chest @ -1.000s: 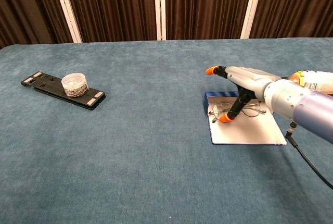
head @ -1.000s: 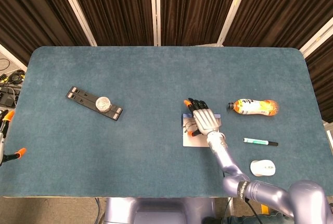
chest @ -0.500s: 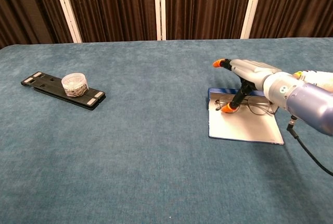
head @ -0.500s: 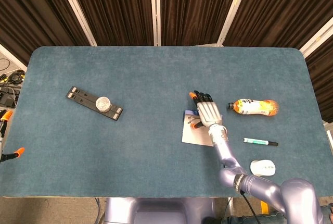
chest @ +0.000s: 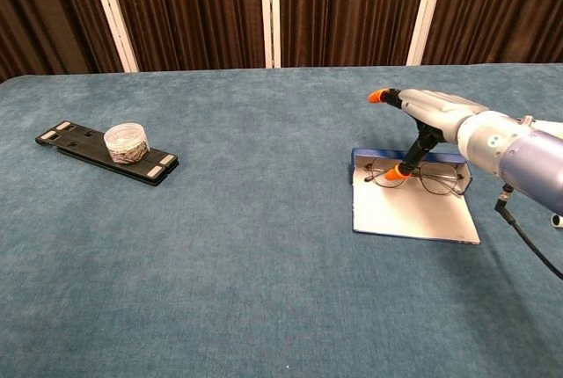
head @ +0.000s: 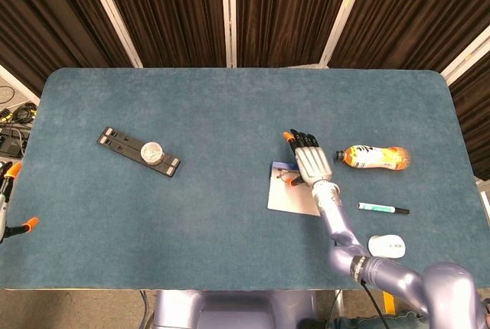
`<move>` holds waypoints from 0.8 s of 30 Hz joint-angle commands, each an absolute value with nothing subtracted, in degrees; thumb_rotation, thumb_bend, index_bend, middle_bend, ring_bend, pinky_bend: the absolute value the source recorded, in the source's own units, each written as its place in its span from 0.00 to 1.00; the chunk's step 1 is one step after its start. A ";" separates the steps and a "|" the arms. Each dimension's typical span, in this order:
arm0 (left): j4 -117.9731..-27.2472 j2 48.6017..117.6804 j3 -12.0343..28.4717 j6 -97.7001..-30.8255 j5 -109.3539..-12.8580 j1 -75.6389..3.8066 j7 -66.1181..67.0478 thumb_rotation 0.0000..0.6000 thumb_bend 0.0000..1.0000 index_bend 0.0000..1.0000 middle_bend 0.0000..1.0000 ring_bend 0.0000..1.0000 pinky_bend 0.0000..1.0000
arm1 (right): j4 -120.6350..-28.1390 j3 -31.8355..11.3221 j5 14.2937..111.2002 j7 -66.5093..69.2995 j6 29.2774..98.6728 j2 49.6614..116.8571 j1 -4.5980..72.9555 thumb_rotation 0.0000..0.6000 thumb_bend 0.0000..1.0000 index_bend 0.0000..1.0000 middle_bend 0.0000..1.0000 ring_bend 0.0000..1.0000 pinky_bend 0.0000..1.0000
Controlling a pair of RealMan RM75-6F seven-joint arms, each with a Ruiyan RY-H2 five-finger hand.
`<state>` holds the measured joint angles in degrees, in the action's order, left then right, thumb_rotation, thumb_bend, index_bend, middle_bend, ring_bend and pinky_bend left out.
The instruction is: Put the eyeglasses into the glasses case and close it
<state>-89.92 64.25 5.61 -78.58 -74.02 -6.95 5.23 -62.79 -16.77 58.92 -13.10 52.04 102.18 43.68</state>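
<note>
Thin wire-framed eyeglasses (chest: 419,177) (head: 285,176) lie on the far end of the glasses case (chest: 413,213) (head: 290,199), which lies flat on the table with its white inside up and a blue rim. My right hand (chest: 437,112) (head: 311,162) hovers over the glasses with its fingers stretched forward. Its orange thumb tip (chest: 401,170) points down and touches the frame near the left lens. My left hand (head: 9,197) shows only at the left edge of the head view, its orange fingertips apart and holding nothing.
An orange drink bottle (head: 374,157) lies to the right of the hand. A green marker (head: 381,208) and a white mouse (head: 387,246) sit nearer the front right. At the left stands a black tray (chest: 106,154) with a small clear jar (chest: 124,142).
My right hand has moved farther back and to the right. The eyeglasses slid right with the thumb on the case, and the case turned slightly.
</note>
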 commanded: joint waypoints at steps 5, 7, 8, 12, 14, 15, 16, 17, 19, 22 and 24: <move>-90.29 64.21 5.33 -79.18 -74.84 -6.81 5.25 1.00 0.00 0.00 0.00 0.00 0.00 | -79.31 -11.76 63.90 -15.72 54.83 93.21 39.90 1.00 0.07 0.13 0.00 0.00 0.00; -90.38 64.14 5.24 -79.42 -75.13 -6.71 5.17 1.00 0.00 0.00 0.00 0.00 0.00 | -81.41 -10.39 64.74 -16.85 55.34 92.10 39.25 1.00 0.08 0.15 0.00 0.00 0.00; -90.41 64.13 5.19 -79.53 -75.27 -6.67 5.14 1.00 0.00 0.00 0.00 0.00 0.00 | -82.15 -9.78 65.17 -17.23 55.65 91.77 38.93 1.00 0.08 0.15 0.00 0.00 0.00; -90.65 64.04 4.90 -80.12 -76.14 -6.46 4.95 1.00 0.00 0.00 0.00 0.00 0.00 | -83.43 -7.30 67.23 -18.32 56.95 91.17 37.65 1.00 0.10 0.19 0.00 0.00 0.00; -90.80 64.01 4.82 -80.29 -76.43 -6.43 4.96 1.00 0.00 0.00 0.00 0.00 0.00 | -83.01 -6.45 68.26 -18.59 57.47 91.29 37.26 1.00 0.12 0.21 0.01 0.00 0.00; -90.85 64.00 4.79 -80.35 -76.51 -6.40 4.98 1.00 0.00 0.00 0.00 0.00 0.00 | -82.75 -6.07 68.70 -18.66 57.62 91.37 37.09 1.00 0.13 0.23 0.01 0.00 0.00; -90.86 63.99 4.78 -80.39 -76.55 -6.39 4.98 1.00 0.00 0.00 0.00 0.00 0.00 | -82.60 -5.86 68.94 -18.64 57.70 91.43 36.98 1.00 0.15 0.24 0.01 0.00 0.00; -90.88 63.98 4.77 -80.42 -76.60 -6.39 4.99 1.00 0.00 0.00 0.00 0.00 0.00 | -82.47 -5.65 69.14 -18.61 57.75 91.49 36.87 1.00 0.16 0.25 0.02 0.00 0.00; -90.97 63.96 4.75 -80.52 -76.74 -6.38 5.02 1.00 0.00 0.00 0.00 0.00 0.00 | -82.06 -4.86 69.71 -18.44 57.67 91.75 36.48 1.00 0.17 0.26 0.02 0.00 0.00; -91.01 63.96 4.73 -80.45 -76.72 -6.41 5.08 1.00 0.00 0.00 0.00 0.00 0.00 | -81.04 -4.16 70.66 -18.33 57.83 92.31 36.12 1.00 0.19 0.28 0.02 0.00 0.00; -90.98 63.97 4.76 -80.41 -76.67 -6.44 5.14 1.00 0.00 0.00 0.00 0.00 0.00 | -80.29 -3.91 71.23 -18.25 57.96 92.70 35.98 1.00 0.19 0.30 0.02 0.00 0.00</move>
<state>-90.98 63.97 4.76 -80.41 -76.67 -6.43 5.15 -80.56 -4.09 70.98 -18.31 57.88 92.48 36.10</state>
